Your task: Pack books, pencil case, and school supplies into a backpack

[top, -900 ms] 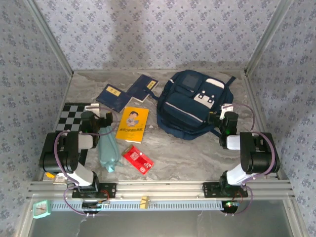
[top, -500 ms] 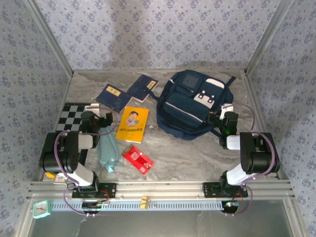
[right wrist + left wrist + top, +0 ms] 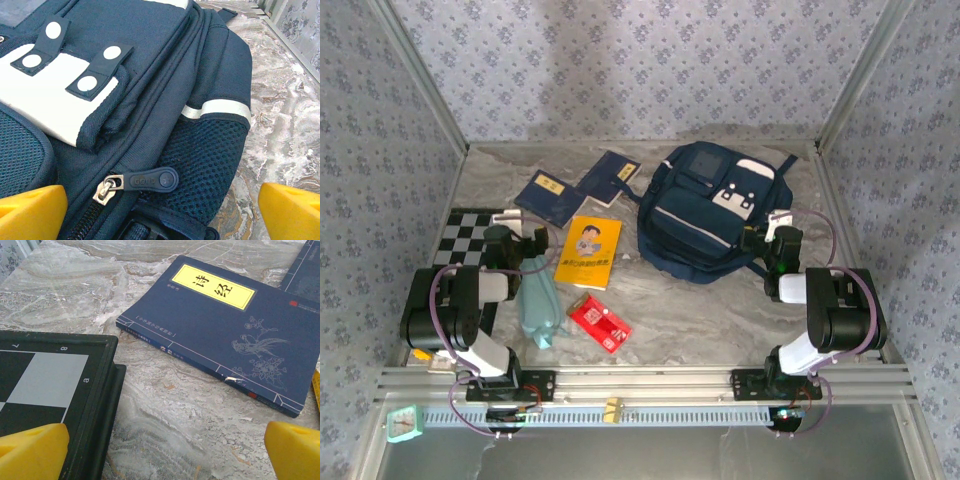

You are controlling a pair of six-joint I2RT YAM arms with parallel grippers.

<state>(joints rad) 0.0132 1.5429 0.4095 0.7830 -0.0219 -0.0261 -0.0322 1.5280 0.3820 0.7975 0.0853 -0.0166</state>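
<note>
Lab test booth: aluminium frame (image 3: 650, 378), patterned wall panels (image 3: 640, 70), marble-look tabletop (image 3: 700, 310).

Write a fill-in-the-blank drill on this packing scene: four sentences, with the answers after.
1. The book with the cartoon child has a ___ cover.
2. Beyond it lie ___ navy books.
3. In the top view, the pencil case lies to the ___ of the red packet.
4. The left gripper and the right gripper both hold their jaws ___.
Answers: yellow; two; left; open.
</note>
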